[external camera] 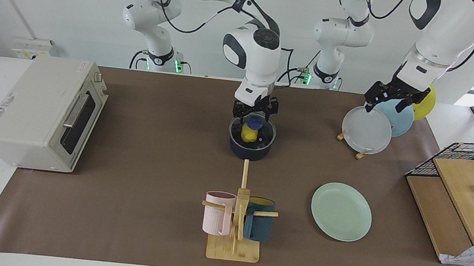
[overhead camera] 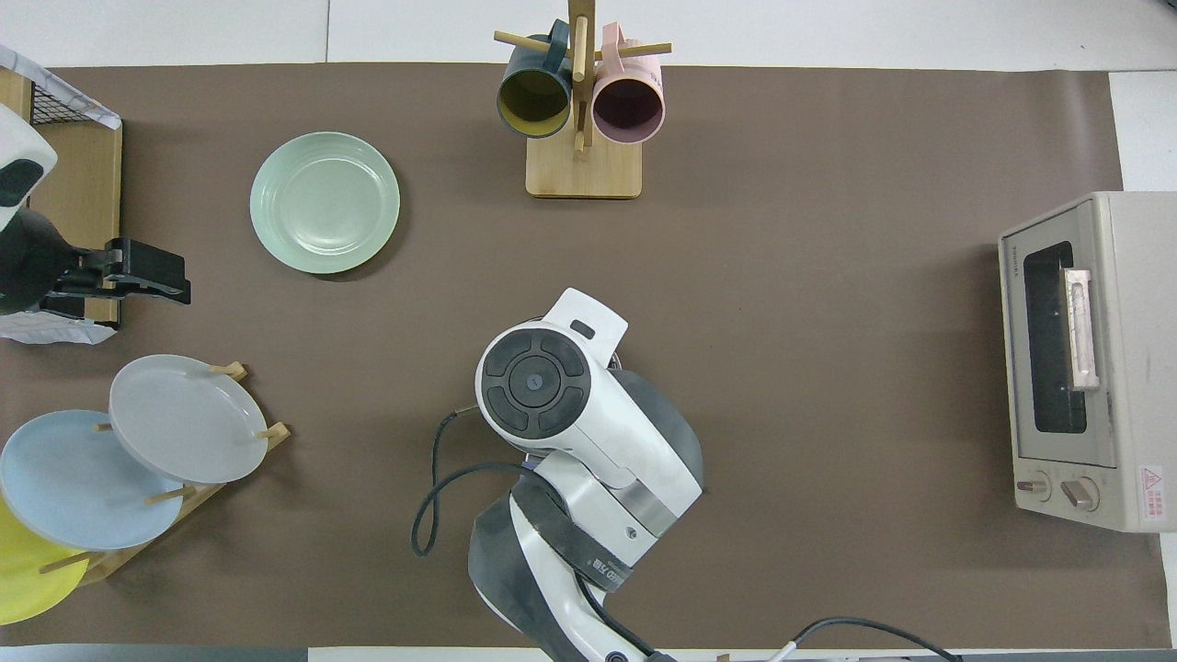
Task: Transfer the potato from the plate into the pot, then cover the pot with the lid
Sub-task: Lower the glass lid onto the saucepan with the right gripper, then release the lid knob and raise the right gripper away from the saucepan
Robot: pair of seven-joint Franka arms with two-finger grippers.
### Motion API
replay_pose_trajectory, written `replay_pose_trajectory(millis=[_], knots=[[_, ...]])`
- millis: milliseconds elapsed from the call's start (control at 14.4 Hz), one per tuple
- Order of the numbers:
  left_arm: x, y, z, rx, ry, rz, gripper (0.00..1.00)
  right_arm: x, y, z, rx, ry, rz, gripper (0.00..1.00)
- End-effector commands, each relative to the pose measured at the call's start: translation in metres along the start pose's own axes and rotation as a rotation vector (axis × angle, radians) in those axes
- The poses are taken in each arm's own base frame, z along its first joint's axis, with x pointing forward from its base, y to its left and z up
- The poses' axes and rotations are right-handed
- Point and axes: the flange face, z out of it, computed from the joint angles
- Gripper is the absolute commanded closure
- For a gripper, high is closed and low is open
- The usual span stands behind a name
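Observation:
The navy pot (external camera: 250,150) stands mid-table, near the robots. The glass lid (external camera: 263,136) with its blue knob (external camera: 256,122) lies on the pot's rim. The yellow potato (external camera: 248,133) shows through the glass, inside the pot. My right gripper (external camera: 255,116) is just over the lid, open, with a finger on either side of the knob. In the overhead view the right arm (overhead camera: 552,405) hides pot, lid and potato. The mint-green plate (external camera: 341,211) (overhead camera: 325,202) lies bare, farther from the robots, toward the left arm's end. My left gripper (external camera: 387,105) (overhead camera: 175,280) waits open high above the table.
A rack with upright grey (external camera: 366,130), light blue (external camera: 399,117) and yellow plates stands near the left arm. A mug tree (external camera: 236,221) with pink and teal mugs stands farther out than the pot. A toaster oven (external camera: 41,112) sits at the right arm's end, a wire basket (external camera: 467,166) with boards at the left arm's end.

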Motion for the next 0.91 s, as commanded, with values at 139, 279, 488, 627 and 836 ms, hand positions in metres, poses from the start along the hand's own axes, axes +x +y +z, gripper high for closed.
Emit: replay_pose_trajectory(millis=[139, 279, 488, 627, 836], knots=[[-0.003, -0.008, -0.002, 0.003, -0.001, -0.004, 0.0, 0.04, 0.053, -0.101, -0.014, 0.011, 0.104, 0.0], [-0.003, -0.011, -0.002, 0.004, 0.0, -0.009, 0.0, 0.061, 0.11, -0.122, -0.022, 0.003, 0.11, 0.0], [-0.003, -0.014, -0.003, 0.007, 0.003, -0.013, 0.0, 0.065, 0.208, -0.165, -0.028, 0.001, 0.087, 0.0], [-0.002, -0.015, -0.005, 0.008, 0.017, -0.012, 0.0, 0.056, 0.27, -0.193, -0.032, -0.004, 0.13, 0.0], [-0.001, -0.016, -0.005, 0.007, 0.026, 0.009, 0.0, 0.034, 0.329, -0.203, -0.057, -0.098, 0.175, 0.0]])
